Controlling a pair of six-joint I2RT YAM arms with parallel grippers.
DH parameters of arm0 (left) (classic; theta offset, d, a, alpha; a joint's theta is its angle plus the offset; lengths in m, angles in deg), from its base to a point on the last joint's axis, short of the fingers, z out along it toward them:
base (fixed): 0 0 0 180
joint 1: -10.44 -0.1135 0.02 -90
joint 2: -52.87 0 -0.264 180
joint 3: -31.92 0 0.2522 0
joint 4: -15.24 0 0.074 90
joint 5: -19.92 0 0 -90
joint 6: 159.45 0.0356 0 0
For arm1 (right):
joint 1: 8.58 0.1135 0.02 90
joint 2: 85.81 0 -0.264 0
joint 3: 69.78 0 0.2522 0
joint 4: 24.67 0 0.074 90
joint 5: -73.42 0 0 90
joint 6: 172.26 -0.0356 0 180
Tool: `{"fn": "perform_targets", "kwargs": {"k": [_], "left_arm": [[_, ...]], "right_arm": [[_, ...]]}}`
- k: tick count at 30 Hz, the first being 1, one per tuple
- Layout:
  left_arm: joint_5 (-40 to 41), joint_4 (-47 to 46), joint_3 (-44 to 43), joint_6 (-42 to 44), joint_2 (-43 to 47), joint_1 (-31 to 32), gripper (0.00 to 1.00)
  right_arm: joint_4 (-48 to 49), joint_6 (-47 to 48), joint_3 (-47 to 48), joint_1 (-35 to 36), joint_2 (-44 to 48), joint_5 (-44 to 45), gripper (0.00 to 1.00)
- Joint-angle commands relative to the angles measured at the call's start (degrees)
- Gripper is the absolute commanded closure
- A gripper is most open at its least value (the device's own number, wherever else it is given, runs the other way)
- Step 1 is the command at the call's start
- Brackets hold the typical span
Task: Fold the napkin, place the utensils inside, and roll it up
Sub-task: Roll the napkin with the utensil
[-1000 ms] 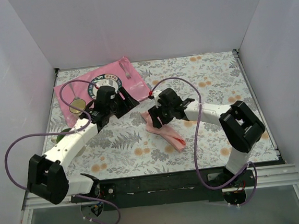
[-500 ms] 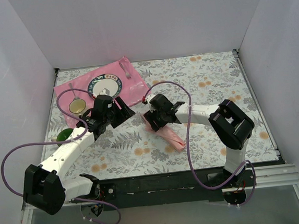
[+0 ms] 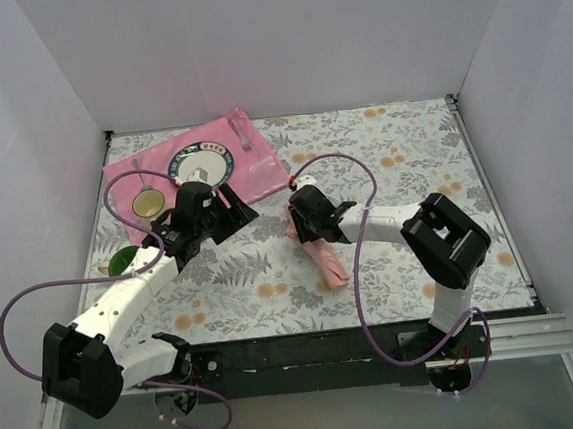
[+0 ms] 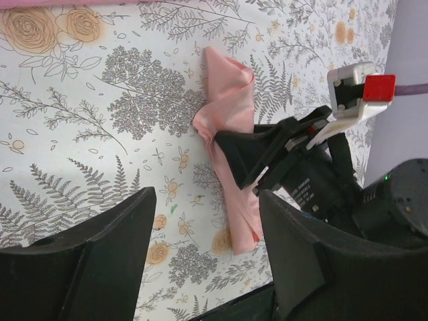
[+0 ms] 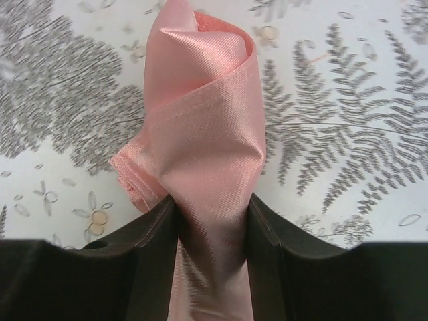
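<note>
The napkin (image 3: 322, 256) lies as a long pale pink roll on the flowered tablecloth, running from mid-table toward the near edge. My right gripper (image 3: 301, 216) is at the roll's far end. In the right wrist view both fingers press the napkin (image 5: 204, 120) from either side, so this gripper (image 5: 210, 214) is closing on it. My left gripper (image 3: 228, 206) hovers to the left of the roll, open and empty. Its wrist view shows the napkin (image 4: 231, 100) beyond its spread fingers (image 4: 100, 254). Two silvery utensils (image 3: 240, 134) (image 3: 138, 172) lie on the hot-pink mat.
The hot-pink mat (image 3: 263, 171) at the back left carries a round plate (image 3: 200, 167) and a small gold dish (image 3: 148, 201). A green object (image 3: 122, 259) sits by the left arm. White walls close in three sides.
The right gripper turned at the napkin's far end and began closing on it. The left arm drew back toward the left and stayed open.
</note>
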Motion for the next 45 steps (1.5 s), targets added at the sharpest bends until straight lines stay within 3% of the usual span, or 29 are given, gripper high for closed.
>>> {"fn": "perform_targets", "kwargs": {"k": [1, 17, 27, 33, 36, 39, 41, 44, 45], "left_arm": [[-2.20, -1.26, -1.19, 0.61, 2.82, -0.58, 0.37], [-13.88, -7.24, 1.80, -1.24, 8.27, -0.49, 0.37], [-16.61, -7.85, 3.03, -2.29, 9.94, -0.40, 0.37], [-17.85, -8.82, 3.56, -2.99, 9.59, -0.40, 0.37], [-17.93, -9.26, 3.38, -2.99, 9.24, -0.40, 0.37], [-18.63, -9.70, 3.03, -3.17, 8.54, -0.40, 0.37], [-18.64, -9.78, 2.68, -3.00, 8.45, -0.40, 0.37], [-18.90, -9.87, 2.33, -2.82, 8.10, -0.40, 0.37], [-18.90, -10.22, 2.33, -2.82, 7.92, -0.40, 0.37]], "right_arm": [[-8.55, -9.87, -4.46, -5.42, -1.10, 9.48, 0.53], [-25.51, -41.85, -17.02, -33.70, 14.28, 11.33, 0.55], [-25.79, -49.00, -31.95, -49.35, 31.84, 14.33, 0.56], [-24.63, -51.20, -38.47, -51.75, 40.56, 17.30, 0.56], [-25.07, -49.00, -37.42, -51.75, 40.22, 17.57, 0.47], [-26.57, -46.46, -35.15, -51.75, 39.60, 17.66, 0.23], [-27.27, -43.49, -34.00, -51.75, 40.12, 17.23, 0.20], [-28.84, -37.87, -30.32, -51.75, 43.01, 16.09, 0.01], [-29.29, -34.97, -29.78, -51.66, 44.68, 14.86, 0.01]]}}
